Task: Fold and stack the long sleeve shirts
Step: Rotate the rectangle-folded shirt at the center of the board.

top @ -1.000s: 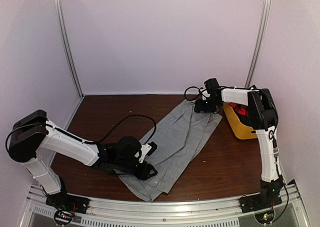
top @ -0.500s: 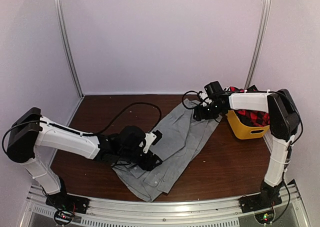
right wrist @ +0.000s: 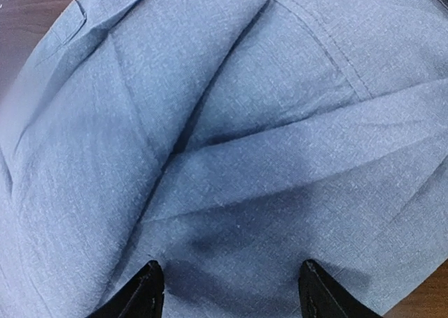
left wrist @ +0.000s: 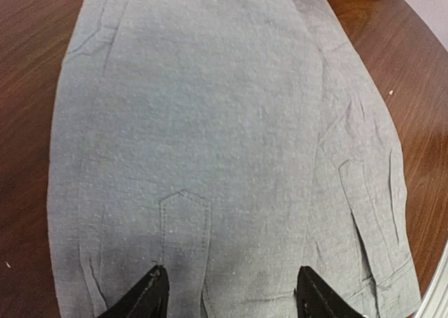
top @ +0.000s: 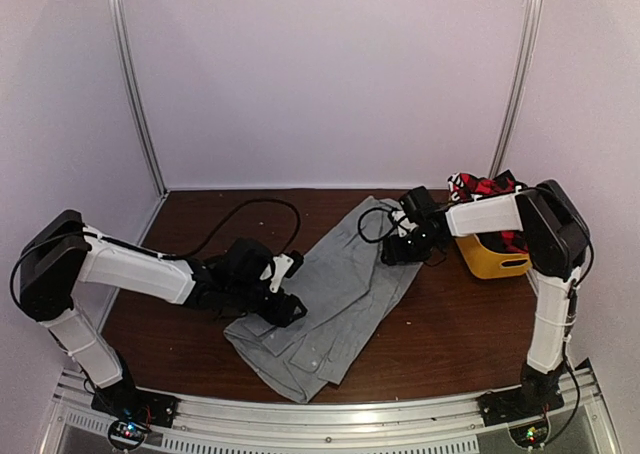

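Soft, creased grey shirt (top: 345, 284) is spread diagonally toward the worktop's (top: 440, 324) near edge; left gripper (left wrist: 231, 284) and right gripper (right wrist: 229, 277) are held wide over it.

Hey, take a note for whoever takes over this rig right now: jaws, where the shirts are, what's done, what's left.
Left gripper: jaws open, low over the grey shirt, holding nothing.
Right gripper: jaws open over the shirt's far end, holding nothing.
Grey shirt: lies diagonally on the table, apparently folded into a long strip.
Plaid shirt: in the yellow tub, far right.
Left to do: finish folding the grey one, fold the plaid one, stack both.
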Motion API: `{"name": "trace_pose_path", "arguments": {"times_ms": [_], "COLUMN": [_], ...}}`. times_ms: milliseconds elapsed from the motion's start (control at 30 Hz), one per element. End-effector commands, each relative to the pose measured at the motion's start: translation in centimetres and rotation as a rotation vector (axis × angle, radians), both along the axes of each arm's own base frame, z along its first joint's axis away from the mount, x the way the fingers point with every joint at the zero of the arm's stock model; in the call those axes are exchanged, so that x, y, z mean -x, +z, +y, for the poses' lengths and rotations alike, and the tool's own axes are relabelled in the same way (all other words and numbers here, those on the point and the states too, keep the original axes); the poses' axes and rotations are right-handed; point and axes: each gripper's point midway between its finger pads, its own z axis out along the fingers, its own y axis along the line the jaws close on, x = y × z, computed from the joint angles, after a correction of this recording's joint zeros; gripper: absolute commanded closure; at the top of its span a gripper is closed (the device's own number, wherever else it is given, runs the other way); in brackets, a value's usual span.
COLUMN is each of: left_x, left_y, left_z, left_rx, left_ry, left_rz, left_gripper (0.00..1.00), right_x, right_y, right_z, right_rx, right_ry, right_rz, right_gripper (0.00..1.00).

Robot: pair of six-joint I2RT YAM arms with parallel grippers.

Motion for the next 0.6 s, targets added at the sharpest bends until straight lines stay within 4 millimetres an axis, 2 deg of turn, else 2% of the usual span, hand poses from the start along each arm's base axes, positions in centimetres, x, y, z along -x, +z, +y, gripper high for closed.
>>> {"name": "trace_pose_path", "arguments": {"times_ms": [0,167,300,433,567], "left_x": [1.7,2.8,4.1,5.7,7.2], "left_y": [-1.9,-3.1,-3.8,-4.8,-5.1], "left_z": [0.2,0.3,-0.9,-2.9,-4.9], "left_rx": [-0.008,-0.001,0.027,0.023,0.023], "left_ry": [-0.062,-0.077,-0.133,-0.214,-0.289], "left_rz": [0.060,0.115,0.166,0.209,0.233], "left_gripper": [0.39,0.44,0.48,0.55,0.58], "right_x": [-1.6,-4.5,-8.2,-11.0,-12.4], "right_y": [-2.3,-3.4,-3.2,-3.1,-0.8], "right_z": [-1.4,-3.9,-5.3,-5.6,-4.9], "right_rx": [0.048,0.123,0.192,0.231,0.210], "right_ry": [-0.047,-0.097,-0.113,-0.106,-0.099], "right_rz": [0.027,0.018,-0.025,-0.056,-0.104], "right_gripper": [0.33,0.33,0.33,0.33,0.32]}}
